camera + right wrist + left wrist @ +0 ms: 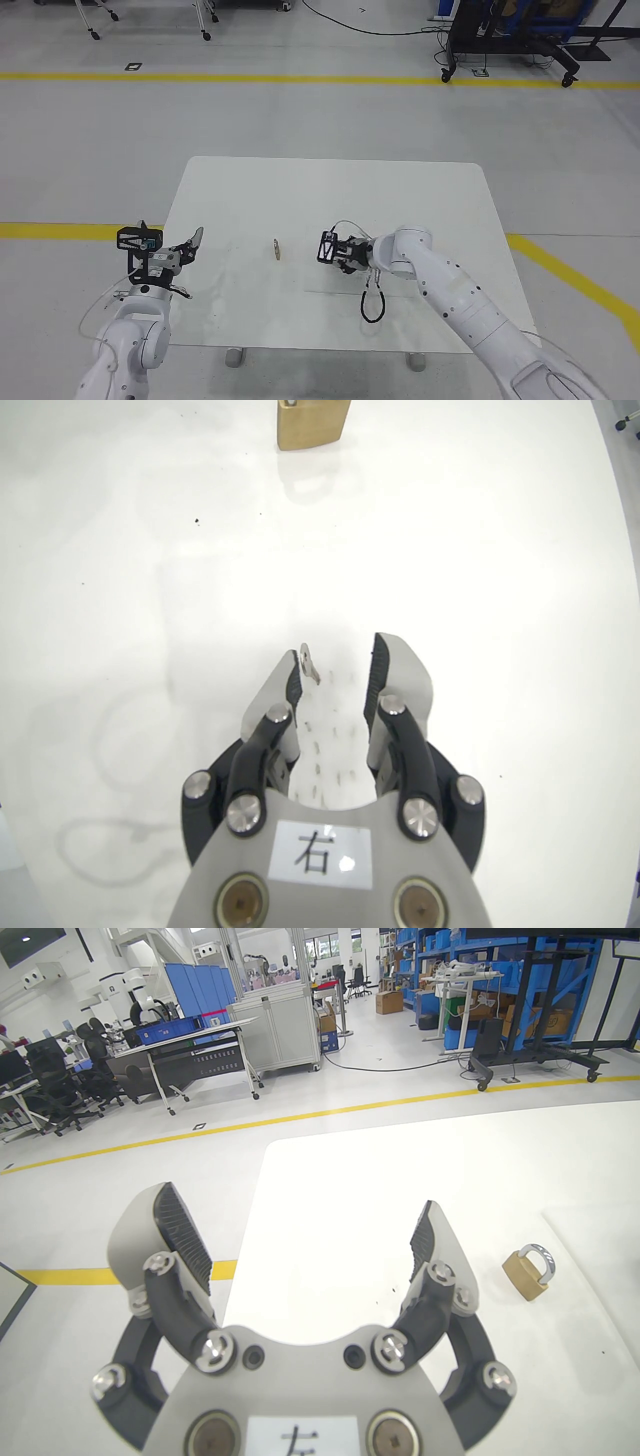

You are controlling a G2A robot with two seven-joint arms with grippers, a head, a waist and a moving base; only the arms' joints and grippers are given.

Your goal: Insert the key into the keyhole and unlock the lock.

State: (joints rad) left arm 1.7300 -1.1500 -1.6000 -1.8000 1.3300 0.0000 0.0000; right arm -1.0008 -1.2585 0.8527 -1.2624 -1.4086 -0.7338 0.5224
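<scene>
The lock [276, 250], a small brass padlock, sits loose on the white table [420, 190] a little nearer than its middle. The right gripper [336, 647] is low over the tabletop at the lock's 3 o'clock, jaws partly spread. The little silver key [308, 665] sits against one of its fingertips [295, 677] and is not pinched. The key is too small to say whether it leans on the pad or rests on the table.

The left gripper [297, 1198] hangs at the lock's 9 o'clock, near the table's edge, spread wide and holding nothing.

As I judge it, the grasp is the weak point. The key is off to one side of the gap, so closing could flick it away or clamp it crooked, and a skewed blade would miss the keyhole. Nothing steadies the lock either, so a push from the key would probably slide it toward 9 o'clock instead of seating.
</scene>
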